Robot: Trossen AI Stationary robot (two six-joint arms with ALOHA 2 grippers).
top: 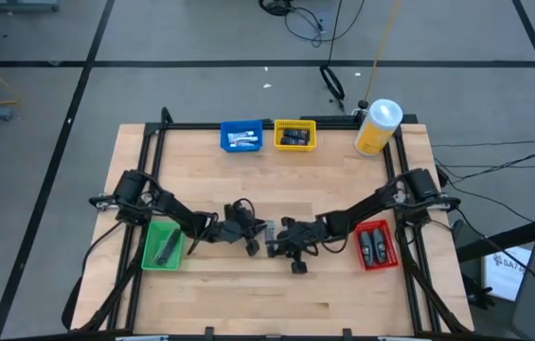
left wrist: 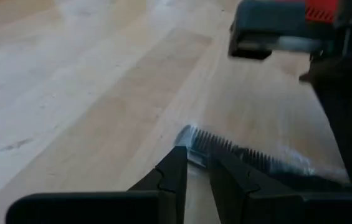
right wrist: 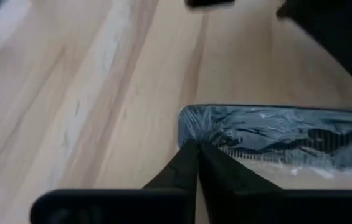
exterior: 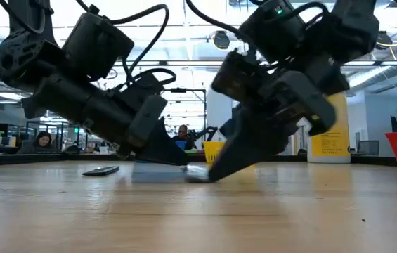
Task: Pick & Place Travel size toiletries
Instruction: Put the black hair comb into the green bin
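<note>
I see toiletries already in all four bins [top: 240, 137]. Besides a dark item by my left arm, one clear-wrapped comb [right wrist: 269, 137] remains mid-bench [top: 248, 294]; my right gripper [right wrist: 195, 152] is pinched on its edge, my left gripper [left wrist: 197, 171], at nine o'clock of it, nips its other end.

High view: overhead, facing straight down, far enough to take in the whole table [top: 276, 294] with both arms meeting at frame centre. Low view: at tabletop height, facing level across the boards into the room, very close to the same two arms, which fill the upper frame. Each wrist view faces forward past its own fingers, close on the clear-wrapped packet [right wrist: 269, 140] at table centre.
</note>
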